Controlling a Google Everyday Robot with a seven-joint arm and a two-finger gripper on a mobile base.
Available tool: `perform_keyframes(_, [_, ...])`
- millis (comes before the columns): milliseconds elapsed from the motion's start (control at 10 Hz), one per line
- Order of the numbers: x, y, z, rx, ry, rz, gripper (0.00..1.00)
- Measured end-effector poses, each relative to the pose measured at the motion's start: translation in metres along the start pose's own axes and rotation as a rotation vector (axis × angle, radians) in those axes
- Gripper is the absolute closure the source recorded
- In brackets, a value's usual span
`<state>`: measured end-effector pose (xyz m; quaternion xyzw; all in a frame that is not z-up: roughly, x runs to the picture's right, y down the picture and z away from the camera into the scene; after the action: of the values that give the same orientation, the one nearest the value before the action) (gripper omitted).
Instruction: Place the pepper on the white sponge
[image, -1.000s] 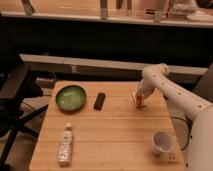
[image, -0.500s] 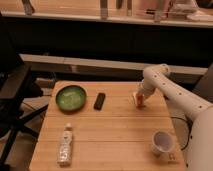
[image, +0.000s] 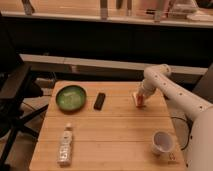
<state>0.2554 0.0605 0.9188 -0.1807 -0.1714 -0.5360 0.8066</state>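
Note:
The orange-red pepper (image: 140, 101) lies at the far right of the wooden table (image: 110, 130), on or right beside the small whitish sponge (image: 135, 97), of which only a pale edge shows. My gripper (image: 141, 95) is directly over the pepper at the end of the white arm, which reaches in from the right. I cannot tell whether the pepper rests on the sponge or is still held.
A green bowl (image: 71, 97) sits at the far left. A dark rectangular object (image: 100, 101) lies next to it. A long white bottle (image: 65, 145) lies at the front left. A white cup (image: 162, 142) stands at the front right. A black chair (image: 15, 100) stands left of the table.
The gripper and pepper have stayed at the same spot at the far right; no clear movement shows.

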Motion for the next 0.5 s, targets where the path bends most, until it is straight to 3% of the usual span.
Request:
perform_keyframes(300, [0.0005, 0.0019, 0.0004, 0.002, 0.000, 0.000, 0.94])
perform_keyframes(500, [0.0014, 0.0031, 0.0007, 0.003, 0.000, 0.000, 0.85])
